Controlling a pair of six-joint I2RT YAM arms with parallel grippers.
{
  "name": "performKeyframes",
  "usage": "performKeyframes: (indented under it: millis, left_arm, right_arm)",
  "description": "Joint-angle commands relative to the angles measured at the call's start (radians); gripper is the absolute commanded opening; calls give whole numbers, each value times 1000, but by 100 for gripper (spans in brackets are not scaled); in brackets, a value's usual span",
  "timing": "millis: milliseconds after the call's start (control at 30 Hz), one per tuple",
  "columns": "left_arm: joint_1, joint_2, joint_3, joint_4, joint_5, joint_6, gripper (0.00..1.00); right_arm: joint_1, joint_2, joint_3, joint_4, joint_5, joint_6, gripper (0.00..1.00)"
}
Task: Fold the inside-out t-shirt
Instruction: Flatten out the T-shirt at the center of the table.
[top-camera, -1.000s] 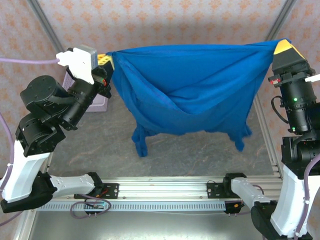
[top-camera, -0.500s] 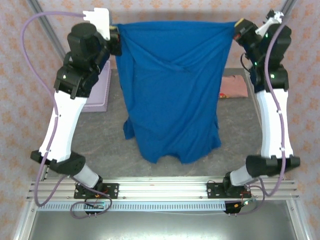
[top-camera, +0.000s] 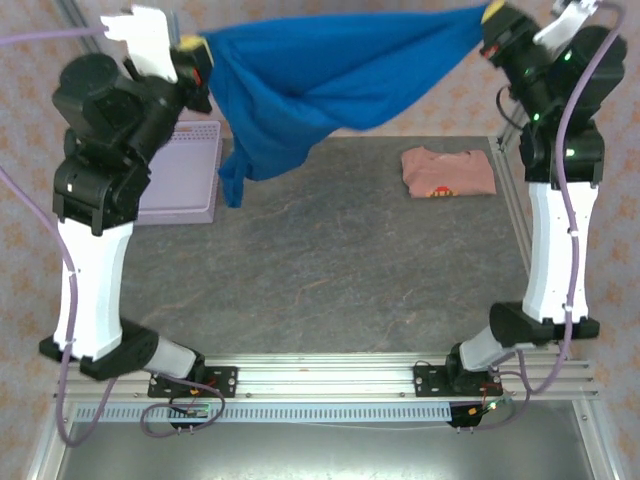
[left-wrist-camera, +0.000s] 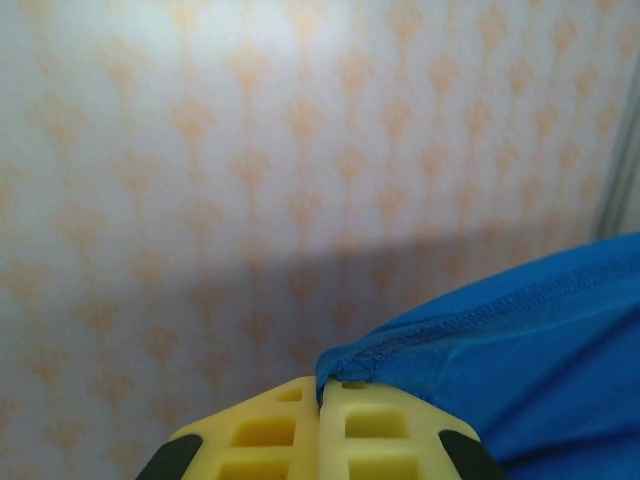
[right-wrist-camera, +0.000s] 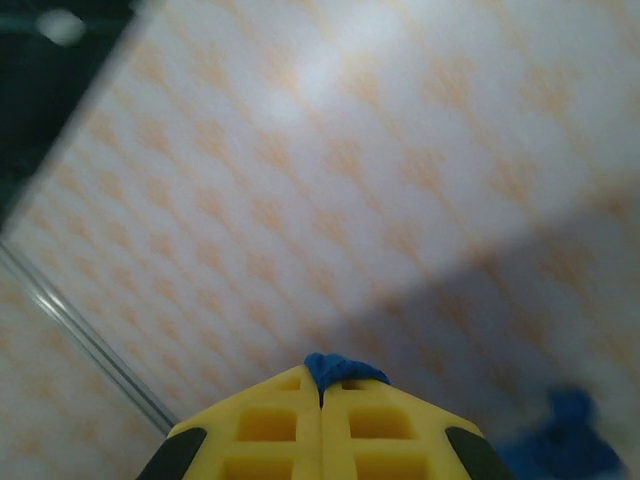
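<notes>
Clenched on a hemmed edge of the t-shirt (top-camera: 330, 75): left end effector (top-camera: 195, 55), fingers pressed together with blue cloth pinched at the tips. Clenched likewise: right end effector (top-camera: 490, 20), a small blue tuft nipped between its fingers, above and just right of the pink shirt (top-camera: 448, 172). Strung between the two, high over the surface (top-camera: 330, 270) and touching none of it. Pulled fairly straight along the top edge, sagging into a loose bunch well left of the pink shirt. One tail dangling lowest there, beside the inner edge of a lilac tray (top-camera: 185, 175).

Folded flat and lying apart from everything blue, the pink shirt, near the far right edge of the surface with a metal post (top-camera: 512, 215) just to its right. Wide stretch of grey, stone-patterned surface nearer than the pink shirt and to its left, running to the slotted rail (top-camera: 330, 372) at the front. Pale wall (left-wrist-camera: 250, 150) with small orange motifs behind, close at the back.
</notes>
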Motion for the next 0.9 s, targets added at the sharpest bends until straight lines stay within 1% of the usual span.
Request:
performKeyframes:
  millis: [0,67,100,167,267,367,467,567,633,700,733,800,833,867]
  left_arm:
    - [16,-140,-394,136,159,-86,0]
    - [2,-231,-698,228,234,-149,0]
    - [-14,-253,-812,246,246,-169,0]
    - [-72,-278,-1038,256,246,-181,0]
    - [-154,-254,-1279,280,219,-223,0]
    - [-206,-196,-1425,340,197,-290,0]
    - [-254,-119,-1489,344,125,-324,0]
    - [-281,-70,-1524,348,109,-344,4]
    - [-299,-90,-1542,352,95,-354,7]
    - [-313,-140,-1552,344,78,-351,14]
    - [-319,-163,-1553,338,65,-344,22]
    - [-341,-216,-1544,329,39,-304,44]
    - [-353,-234,-1537,334,25,-286,52]
    - [-368,-247,-1528,348,11,-262,62]
  right_arm:
    - [-16,-123,-354,-17,71,-31,0]
    - [-16,-194,-577,-57,96,-57,0]
    - [-15,-216,-662,-80,120,-74,0]
    - [-16,-265,-851,-103,191,-106,0]
    - [-16,-292,-1045,-107,270,-121,0]
    - [-16,-274,-1174,-84,295,-111,0]
    - [-17,-225,-1260,-43,301,-96,0]
    - [-18,-151,-1278,-41,293,-104,0]
    - [-18,-117,-1272,-51,287,-117,0]
    - [-18,-103,-1274,-62,281,-129,1]
    - [-17,-106,-1281,-62,274,-133,2]
    - [-18,-117,-1303,-58,263,-141,6]
    - [-18,-117,-1311,-57,262,-146,6]
    - [-17,-114,-1320,-55,263,-151,6]
